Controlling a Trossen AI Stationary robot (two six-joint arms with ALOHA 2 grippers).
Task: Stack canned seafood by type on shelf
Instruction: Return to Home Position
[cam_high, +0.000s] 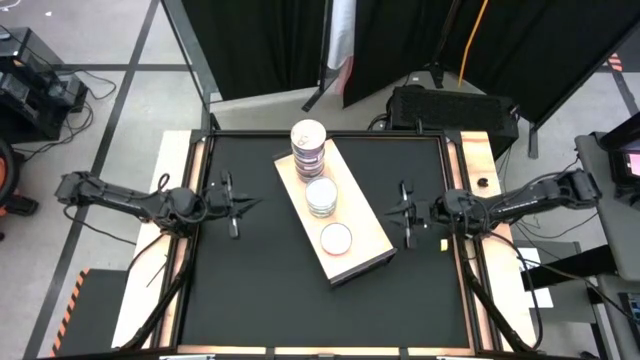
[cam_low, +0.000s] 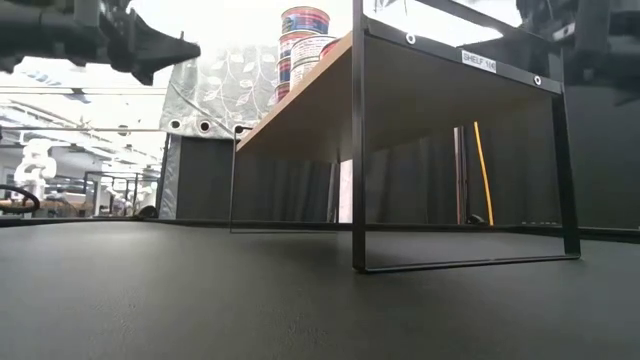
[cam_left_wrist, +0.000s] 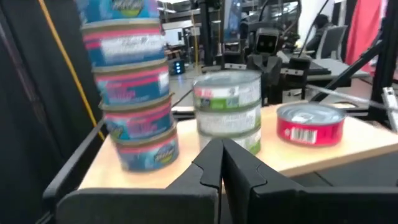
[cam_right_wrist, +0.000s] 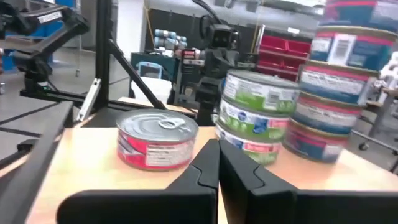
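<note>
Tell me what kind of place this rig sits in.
Most likely a robotics lab or test cell, not a real store: black curtains screen the table, a small mock shelf holds stacked seafood tins, and the low view shows equipment racks in the room behind.

Robotics lab; black curtains (cam_high: 260, 40); yellow cable (cam_high: 470, 40); red storage bins (cam_right_wrist: 283, 53).

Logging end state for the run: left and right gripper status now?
Left gripper: closed, holding nothing.
Right gripper: closed, holding nothing.
</note>
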